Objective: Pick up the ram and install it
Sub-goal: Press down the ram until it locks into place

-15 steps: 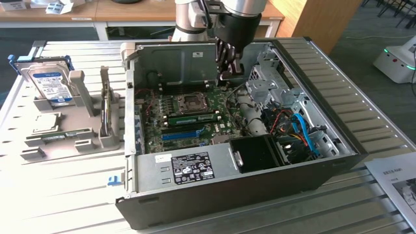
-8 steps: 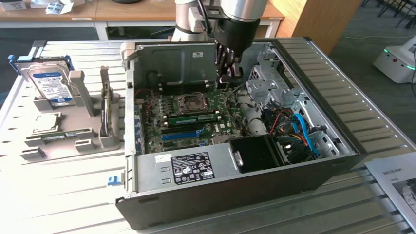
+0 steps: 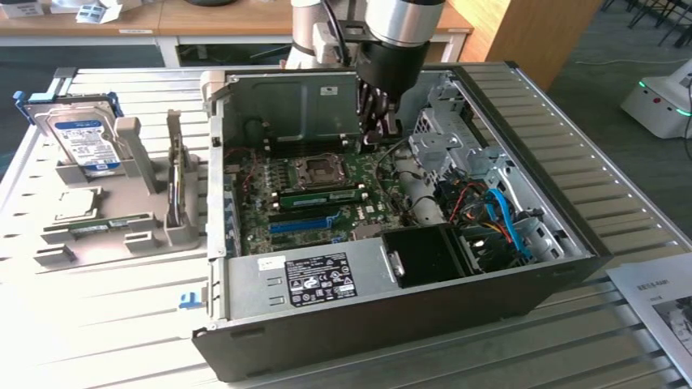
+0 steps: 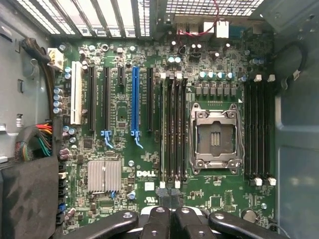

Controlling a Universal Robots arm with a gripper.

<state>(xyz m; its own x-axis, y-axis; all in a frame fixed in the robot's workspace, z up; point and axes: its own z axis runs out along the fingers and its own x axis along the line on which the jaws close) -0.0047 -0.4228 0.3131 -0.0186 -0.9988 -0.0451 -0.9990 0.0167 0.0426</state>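
Green ram [image 3: 108, 223] lies in grey tray [image 3: 108, 245], well apart from pincer [image 3: 373, 139].

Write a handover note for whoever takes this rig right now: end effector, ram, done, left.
End effector: shut, nothing seen in it, hanging inside the open PC case over the motherboard.
Ram: one green ram stick lies in the grey fixture at the exterior view's left, untouched. A second green stick stands in a slot beside the CPU socket.
Done: that second stick looks seated; latches cannot be told.
Left: the fixture's stick is not yet picked up or installed.
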